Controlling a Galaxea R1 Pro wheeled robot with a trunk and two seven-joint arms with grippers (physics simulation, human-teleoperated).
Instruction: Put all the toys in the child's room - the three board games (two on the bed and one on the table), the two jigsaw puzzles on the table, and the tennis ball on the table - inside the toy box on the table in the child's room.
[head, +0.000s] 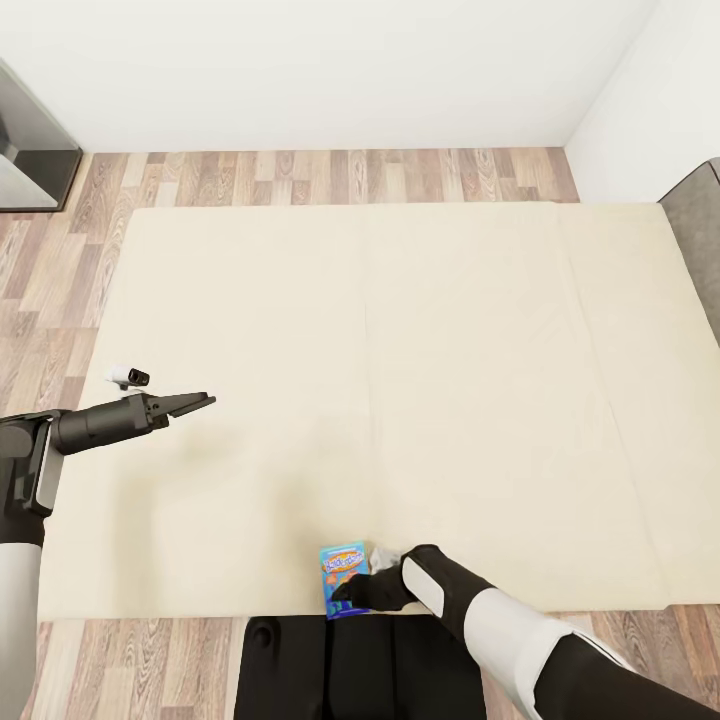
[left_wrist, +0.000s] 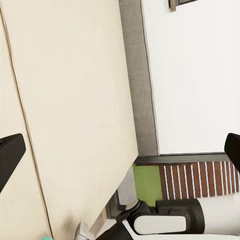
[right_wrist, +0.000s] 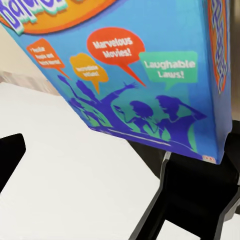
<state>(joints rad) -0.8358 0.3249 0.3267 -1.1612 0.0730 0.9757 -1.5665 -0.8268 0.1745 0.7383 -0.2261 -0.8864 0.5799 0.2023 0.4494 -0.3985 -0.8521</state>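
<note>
The right gripper (head: 345, 592) is at the blue board game (head: 343, 578) on the bed's (head: 400, 380) near edge; whether it grips, I cannot tell. The left gripper (head: 200, 402) hovers spread apart above the bed's left side.

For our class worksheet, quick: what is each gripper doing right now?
Left gripper: open, holding nothing, over the bed.
Right gripper: at the blue board game; grip cannot be told.
</note>
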